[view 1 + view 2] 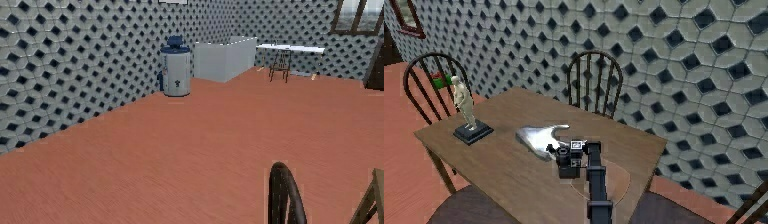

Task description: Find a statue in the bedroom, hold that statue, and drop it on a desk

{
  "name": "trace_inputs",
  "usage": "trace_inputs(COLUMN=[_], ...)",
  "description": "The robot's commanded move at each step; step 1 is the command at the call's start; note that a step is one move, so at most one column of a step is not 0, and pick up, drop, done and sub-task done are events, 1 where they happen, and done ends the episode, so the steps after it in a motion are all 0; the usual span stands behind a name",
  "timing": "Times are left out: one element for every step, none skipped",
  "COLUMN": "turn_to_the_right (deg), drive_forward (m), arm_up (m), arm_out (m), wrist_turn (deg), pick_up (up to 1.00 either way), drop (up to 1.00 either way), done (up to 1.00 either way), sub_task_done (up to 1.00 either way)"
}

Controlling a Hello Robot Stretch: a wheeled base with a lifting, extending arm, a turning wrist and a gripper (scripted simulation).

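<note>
The statue (462, 98) stands on a wooden table (499, 165) in the arm side view, near the table's left corner and a little in from its edges. It is a pale, slim figure on a dark square base. It is upright, with its long axis vertical and its top towards the patterned wall (684, 60). The base sits with one corner turned towards the table's near edge. Which way the figure faces cannot be told.

A flat, silvery-grey thing (542, 138) lies near the middle of the table, well apart from the statue. The arm (595, 190) rises from the bottom edge over the table's near side. The gripper (558, 153) is at the grey thing's near-right edge, well to the right of the statue. Whether it touches the grey thing, how its fingers stand, and whether it holds anything cannot be told.

Two dark spindle-back chairs stand at the table's far edge, the left chair (434, 75) behind the statue and the middle chair (594, 80) further right.

In the forward view a reddish floor (200, 140) runs to the same patterned wall. A blue-and-white cylinder (176, 68), a white box (225, 58) and a white side table (292, 48) stand along the wall.
</note>
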Motion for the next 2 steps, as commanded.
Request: trace_inputs(turn_to_the_right=[0.0,0.0], drive_forward=[0.00,0.00], arm_up=[0.10,0.14], arm_out=[0.00,0.00], wrist_turn=[0.0,0.0], pick_up=[0.00,0.00], drop=[0.00,0.00], done=[0.00,0.00], sub_task_done=[0.00,0.00])
